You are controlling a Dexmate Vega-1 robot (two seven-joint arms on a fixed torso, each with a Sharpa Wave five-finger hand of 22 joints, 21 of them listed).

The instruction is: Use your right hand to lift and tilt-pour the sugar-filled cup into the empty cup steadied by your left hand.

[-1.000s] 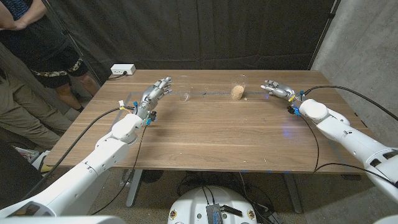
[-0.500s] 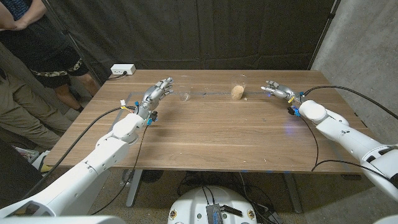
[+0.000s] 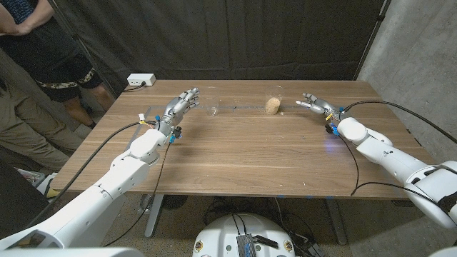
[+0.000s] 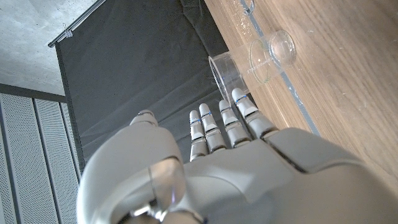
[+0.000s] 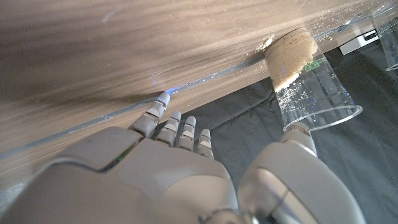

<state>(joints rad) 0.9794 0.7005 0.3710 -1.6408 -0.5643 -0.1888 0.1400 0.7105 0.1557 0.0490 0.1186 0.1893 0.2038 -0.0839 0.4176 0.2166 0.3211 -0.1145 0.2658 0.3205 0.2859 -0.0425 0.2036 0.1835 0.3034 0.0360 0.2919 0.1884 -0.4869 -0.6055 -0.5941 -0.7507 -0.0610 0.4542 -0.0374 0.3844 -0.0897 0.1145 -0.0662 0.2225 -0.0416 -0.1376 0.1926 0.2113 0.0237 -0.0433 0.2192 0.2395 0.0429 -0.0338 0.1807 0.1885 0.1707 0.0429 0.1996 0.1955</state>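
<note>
With both hands empty and fingers apart, the sugar-filled cup [image 3: 273, 104] stands near the right hand [image 3: 315, 105] fingertips and the empty cup [image 3: 212, 105] just beyond the left hand [image 3: 180, 106]; a fast sideways approach risks toppling either light cup on the surface [image 3: 250, 153].

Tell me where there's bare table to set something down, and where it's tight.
The wide wooden table is bare across its middle and near edge, between the two forearms. A smaller bare patch lies between the empty cup and the sugar-filled cup. It's tight at the back: the left hand sits close beside the empty cup, and the right hand nears the sugar cup.
</note>
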